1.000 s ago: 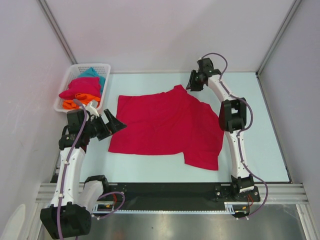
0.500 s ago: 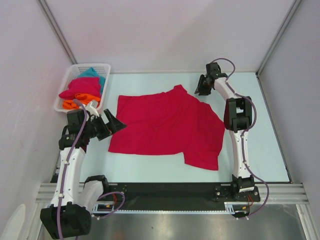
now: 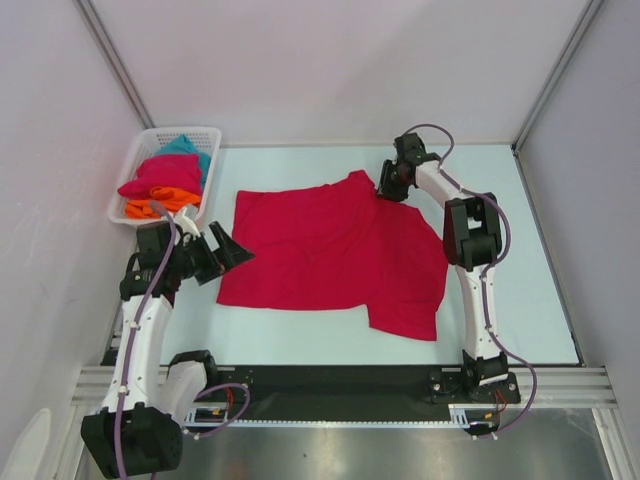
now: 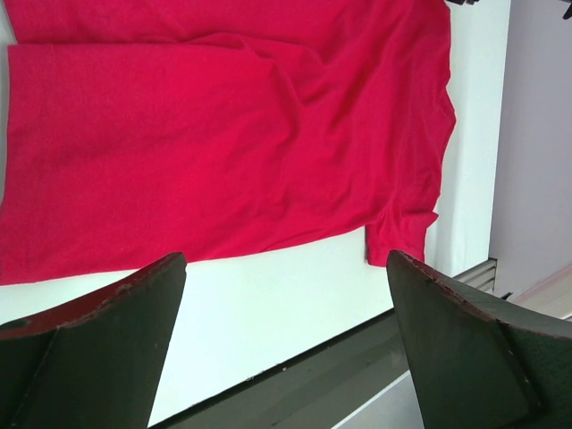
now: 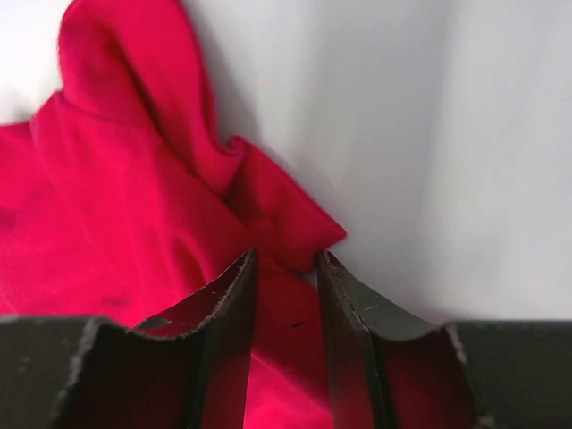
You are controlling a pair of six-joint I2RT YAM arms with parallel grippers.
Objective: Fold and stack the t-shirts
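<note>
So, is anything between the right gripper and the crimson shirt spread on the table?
Nothing visible does. The right gripper is right over the far edge of the crimson shirt, jaws slightly apart, with only cloth showing in the gap between them.

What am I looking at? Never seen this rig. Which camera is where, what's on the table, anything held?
Two robot arms are bolted at the near edge of a table, each ending in a two-finger gripper. The wide picture is from a fixed camera above and behind them. The other two are from cameras on each wrist, so the dark fingers at the bottom are that arm's own. A crimson shirt lies spread on the table. A white basket at far left holds crumpled shirts, pink, orange and teal. The left gripper is wide open at the crimson shirt's left edge, holding nothing. The right gripper sits at its far right corner, jaws close together with cloth showing in the gap; a grip is not clear.
</note>
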